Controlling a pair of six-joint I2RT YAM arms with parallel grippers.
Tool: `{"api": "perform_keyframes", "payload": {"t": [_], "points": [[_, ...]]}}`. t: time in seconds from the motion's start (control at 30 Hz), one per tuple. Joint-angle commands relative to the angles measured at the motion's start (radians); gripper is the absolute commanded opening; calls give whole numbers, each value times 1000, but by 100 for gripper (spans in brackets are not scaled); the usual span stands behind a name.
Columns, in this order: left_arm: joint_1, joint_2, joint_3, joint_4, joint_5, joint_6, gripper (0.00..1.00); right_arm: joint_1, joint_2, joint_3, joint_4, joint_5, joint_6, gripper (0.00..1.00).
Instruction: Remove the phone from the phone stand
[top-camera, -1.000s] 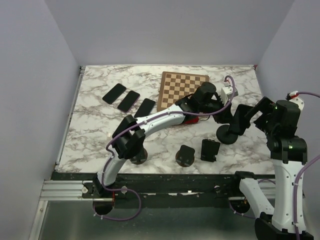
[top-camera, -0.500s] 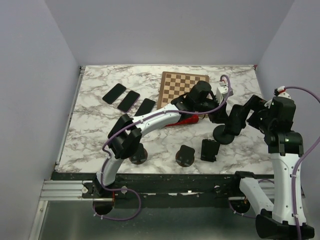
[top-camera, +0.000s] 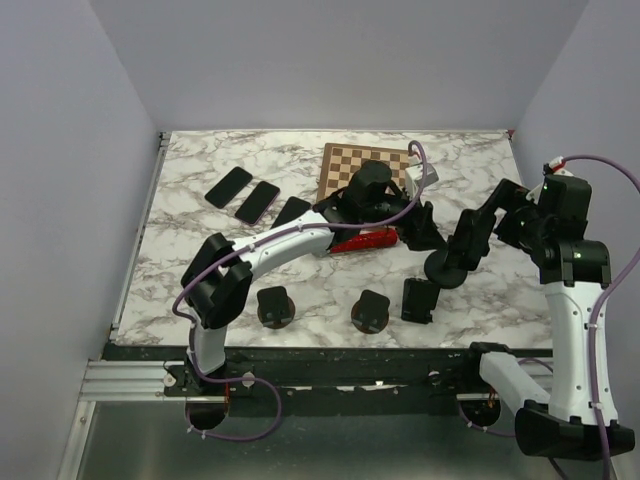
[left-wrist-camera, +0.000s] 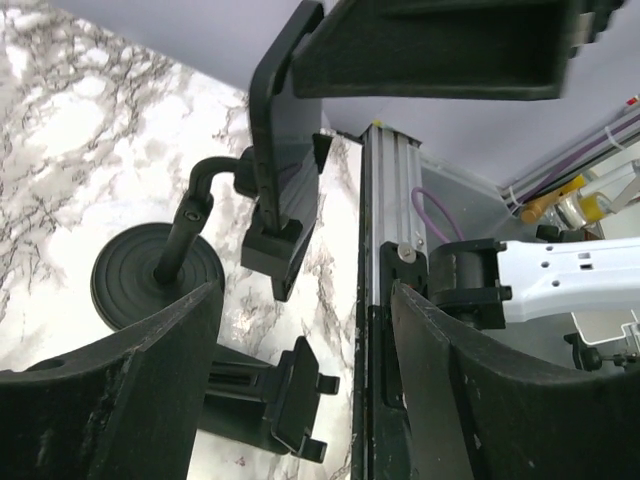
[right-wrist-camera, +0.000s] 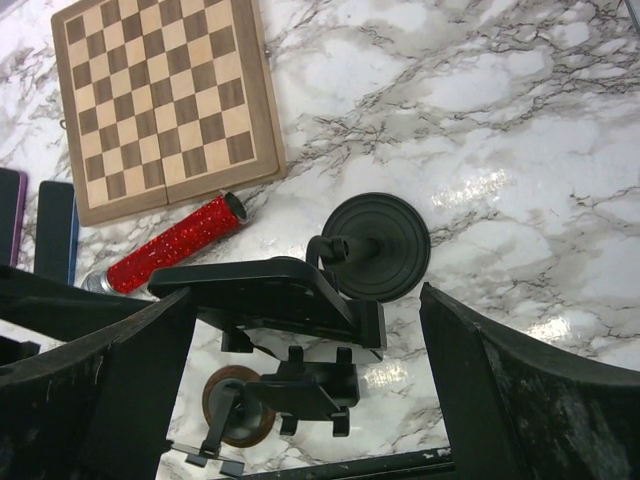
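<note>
Overhead, my left gripper (top-camera: 418, 226) reached out over the marble table (top-camera: 200, 250), its jaws parted and holding nothing. The phone (top-camera: 470, 233) sat clamped in the phone stand (top-camera: 444, 268) just to that gripper's right. It lay between my left gripper and my right gripper (top-camera: 497, 214), which was spread wide as well. The chessboard (top-camera: 350, 165) lay just behind my left gripper, and the red glitter tube (top-camera: 365, 243) lay close beside its wrist. Three loose phones (top-camera: 257, 201) lay in a row well off to the left. Three spare stands (top-camera: 370, 312) stood nearer my bases.

From my left wrist, both fingers (left-wrist-camera: 110, 390) stood wide apart with no object between them. Ahead of the left gripper (left-wrist-camera: 305, 330) the phone (left-wrist-camera: 285, 140) showed edge-on, upright in its cradle. The phone stand (left-wrist-camera: 150, 280) had its round base close to one fingertip. A dark pad hung at the phone's top edge, and I could not tell whether it touched. One of the spare stands (left-wrist-camera: 290, 400) lay low between my fingers.

From my right wrist, the fingers (right-wrist-camera: 90, 390) were fully spread and grasped nothing. The phone (right-wrist-camera: 260, 290) lay across the gap of the right gripper (right-wrist-camera: 308, 300), seated in the cradle. The phone stand (right-wrist-camera: 378, 245) had its base just beyond it. The red glitter tube (right-wrist-camera: 170, 250) and the chessboard (right-wrist-camera: 165, 100) lay farther ahead to the left.
</note>
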Motion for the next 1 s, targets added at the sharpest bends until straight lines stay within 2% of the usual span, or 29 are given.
{"api": "perform_keyframes", "payload": {"t": [0.0,0.2,0.33,0.4,0.5,0.77,0.97], "points": [[2,-57,-51,72,-11,-22,76,3,27,39,-57,2,-47,100],[3,-63,-120,164,-25,-95,74,98,60,63,-64,13,-28,100],[3,-56,-132,193,-33,-123,74,342,96,71,-63,209,59,100],[3,-51,-125,190,-41,-129,74,419,119,88,-97,362,121,100],[3,-48,-120,192,-46,-135,70,450,146,96,-136,475,149,100],[2,-24,-96,181,-40,-116,51,460,145,93,-176,570,176,100],[2,-25,-116,183,-57,-107,50,469,153,97,-217,594,288,100]]}}
